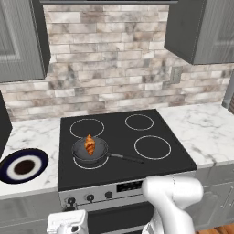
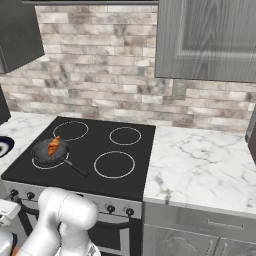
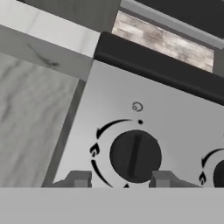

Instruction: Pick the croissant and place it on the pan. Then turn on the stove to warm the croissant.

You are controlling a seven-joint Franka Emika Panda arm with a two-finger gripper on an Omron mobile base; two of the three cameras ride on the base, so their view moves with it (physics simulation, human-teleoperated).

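Silver stove (image 3: 144, 105) panel — black knob (image 3: 135, 155) between parted fingertips (image 3: 78, 179), ungripped.

The croissant (image 1: 90, 144) lies in the pan (image 1: 81, 152), which sits on the front left burner of the stove (image 1: 151, 130), its handle reaching right toward the front right burner. A plate (image 1: 23, 166) rests on the counter (image 1: 32, 135) just left of the stove, and more counter runs along the stove's right side, with the wall (image 1: 114, 55) behind everything. Low at the stove's front left corner, the gripper (image 3: 120, 179) stands before the front panel, a fingertip either side of the leftmost knob (image 3: 135, 155), with another knob (image 3: 218, 173) to its right.
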